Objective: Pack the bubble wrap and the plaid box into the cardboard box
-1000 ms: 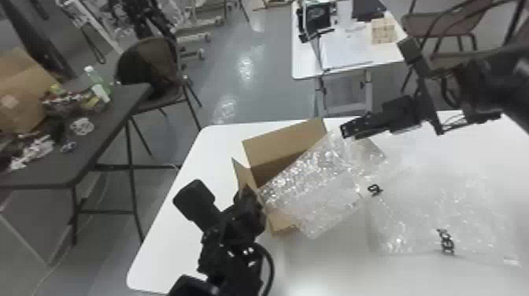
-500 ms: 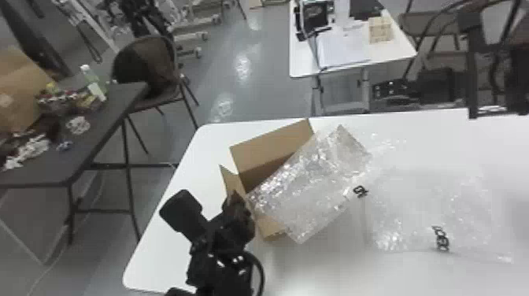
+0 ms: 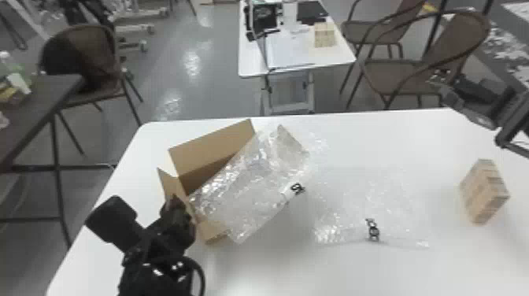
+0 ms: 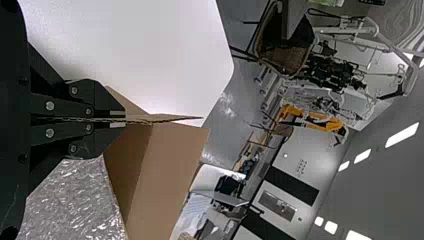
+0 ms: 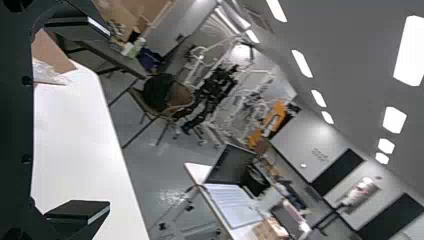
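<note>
Bubble wrap (image 3: 244, 193): laid aslant across the cardboard box (image 3: 212, 145), with its near end brought out past the rim. It was seen as clear, crinkled and glossy, with a dark mark printed near one edge.
Second sheet (image 3: 370, 208): spread flat on the white table (image 3: 393, 271), to the right of the cardboard box in the head view. It was thin and see-through, and was marked with dark print too.
Plaid box (image 3: 485, 191): placed on the table near its right end, well apart from the cardboard box. Its sides were patterned in tan, with paler and darker bands.
Flap (image 3: 170, 185): shown edge-on in the left wrist view, where its thin layers could be made out between the fingers (image 4: 102, 132). In the head view its brown face was seen beside the box's mouth.
Left gripper (image 3: 178, 208): clamped on the flap, its two fingers brought together with the cardboard between them. The arm was angled in from the bottom edge of the head view.
Right gripper (image 3: 442, 84): held raised at the far right of the head view, its arm brought in from the right edge. In the right wrist view its fingers were parted widely, with nothing held.
Laptop (image 5: 231, 202): shown unfolded on a farther table in the right wrist view.
</note>
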Robot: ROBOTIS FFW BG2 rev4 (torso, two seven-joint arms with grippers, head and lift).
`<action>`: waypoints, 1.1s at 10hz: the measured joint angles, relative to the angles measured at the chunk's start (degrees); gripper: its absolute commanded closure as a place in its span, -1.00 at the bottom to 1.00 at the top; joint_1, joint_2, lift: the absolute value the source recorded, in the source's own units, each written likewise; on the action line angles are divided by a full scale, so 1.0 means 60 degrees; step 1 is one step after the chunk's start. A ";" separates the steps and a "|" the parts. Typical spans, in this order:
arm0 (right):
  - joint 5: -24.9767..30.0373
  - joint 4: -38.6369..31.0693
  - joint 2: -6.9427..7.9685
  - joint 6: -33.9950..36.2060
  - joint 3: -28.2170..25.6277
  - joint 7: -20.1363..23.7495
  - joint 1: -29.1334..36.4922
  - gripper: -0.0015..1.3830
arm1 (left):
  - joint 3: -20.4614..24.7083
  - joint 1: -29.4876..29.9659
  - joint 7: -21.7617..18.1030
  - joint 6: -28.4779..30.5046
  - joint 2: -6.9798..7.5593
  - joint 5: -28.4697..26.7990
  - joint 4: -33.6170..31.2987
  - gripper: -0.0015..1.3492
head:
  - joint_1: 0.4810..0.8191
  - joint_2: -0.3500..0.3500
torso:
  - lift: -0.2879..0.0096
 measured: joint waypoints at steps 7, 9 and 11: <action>0.3094 -0.5030 0.1648 -0.4279 -0.2102 -0.0401 0.5751 -0.85 | 0.0099 0.0293 -0.0015 -0.0427 -0.0120 -0.0012 -0.0042 0.71 | 0.27 -0.20 | 0.25; 0.4292 -0.4340 0.2006 -0.6307 -0.2100 -0.0319 0.6519 -0.85 | 0.0138 0.0379 -0.0050 -0.0496 -0.0168 -0.0012 -0.0055 0.71 | 0.27 -0.32 | 0.25; 0.4880 -0.2900 0.2038 -0.7885 -0.2102 -0.0009 0.6522 -0.86 | 0.0149 0.0417 -0.0060 -0.0559 -0.0155 0.0008 -0.0059 0.71 | 0.27 -0.38 | 0.25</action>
